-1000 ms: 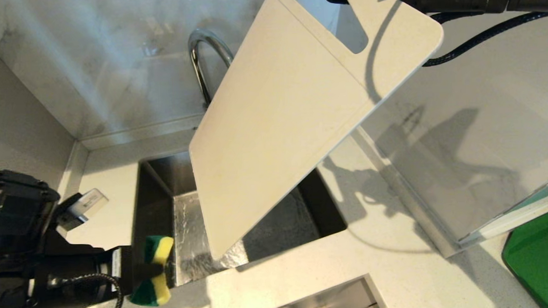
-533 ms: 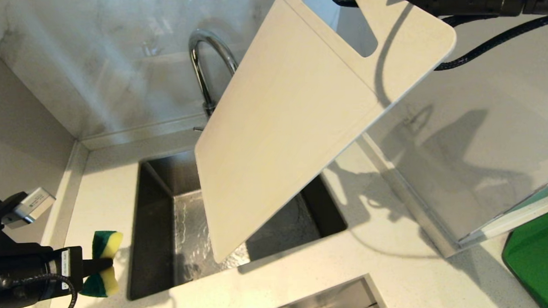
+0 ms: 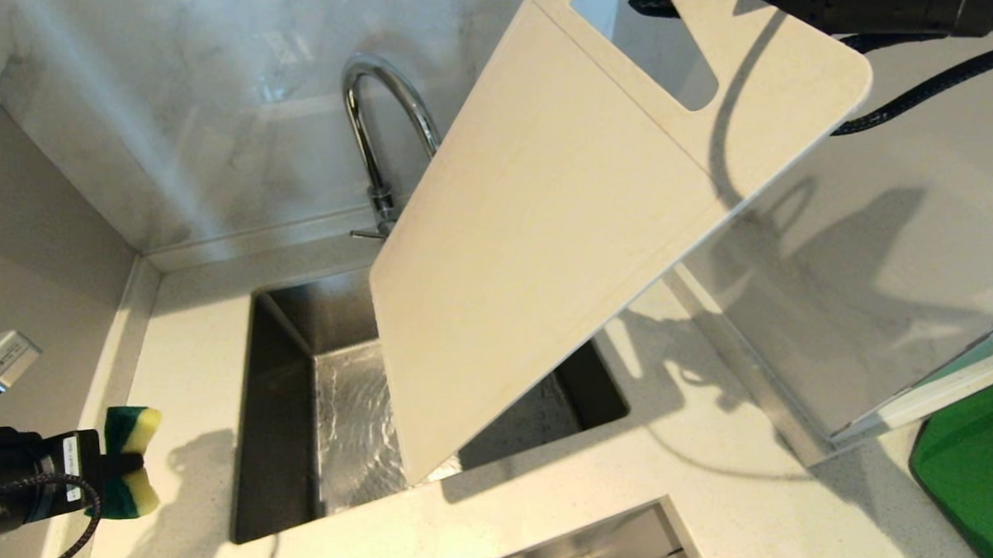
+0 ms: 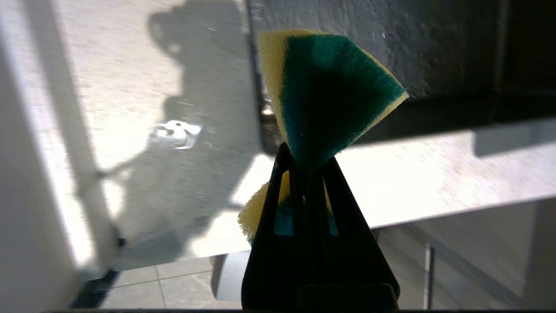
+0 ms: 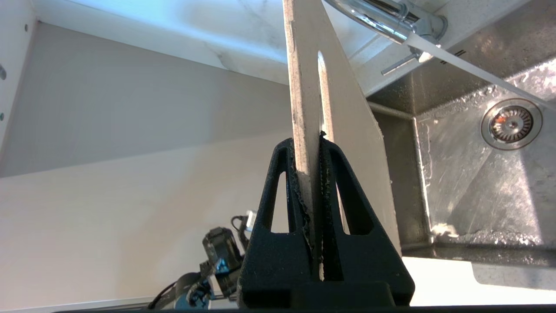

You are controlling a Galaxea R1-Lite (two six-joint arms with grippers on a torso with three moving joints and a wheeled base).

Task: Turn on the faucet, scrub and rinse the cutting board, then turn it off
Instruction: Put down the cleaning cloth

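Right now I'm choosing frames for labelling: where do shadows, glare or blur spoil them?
Head view: hard light casts the cutting board's shadow across the counter; ripples glint in the sink. Left wrist view: the counter is blown out and smeared; the sponge is sharper. Right wrist view: the faucet glares; the board's edge is crisp.

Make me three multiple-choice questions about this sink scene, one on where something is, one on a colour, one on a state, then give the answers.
1. Where does the cutting board hang?
A. over the sink
B. flat on the counter
C. on the green mat

2. What colours is the sponge?
A. pink and white
B. green and yellow
C. blue only

3. What is the right gripper doing?
A. open and empty
B. shut on the faucet lever
C. shut on the board's handle end

Answers: A, its lower corner dips over the basin; B, both colours show in the left gripper; C, its fingers pinch the board's edge.
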